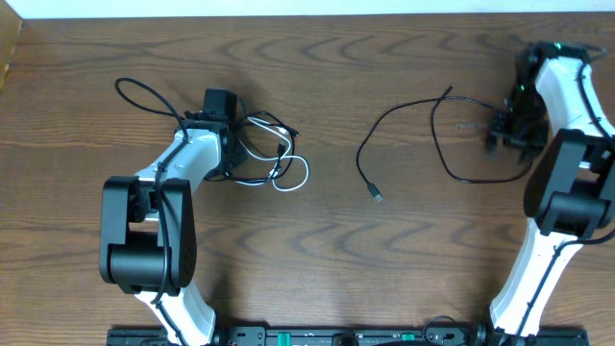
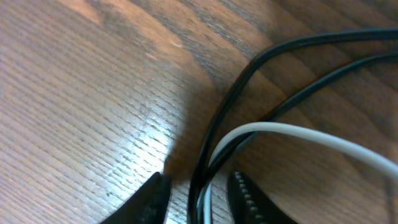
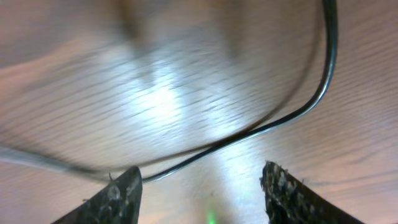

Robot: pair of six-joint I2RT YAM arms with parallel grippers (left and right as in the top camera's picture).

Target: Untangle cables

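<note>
At the left of the table (image 1: 317, 279), our left gripper (image 2: 199, 202) stands slightly parted around the white cable (image 2: 298, 134) and two black strands (image 2: 249, 68) of the knot, clamping neither. At the right, our right gripper (image 3: 202, 186) gapes wide over the free black cable (image 3: 314, 102). Closing the left fingers here would likely pinch both colours together, so any pull tightens the tangle instead of freeing it.
</note>
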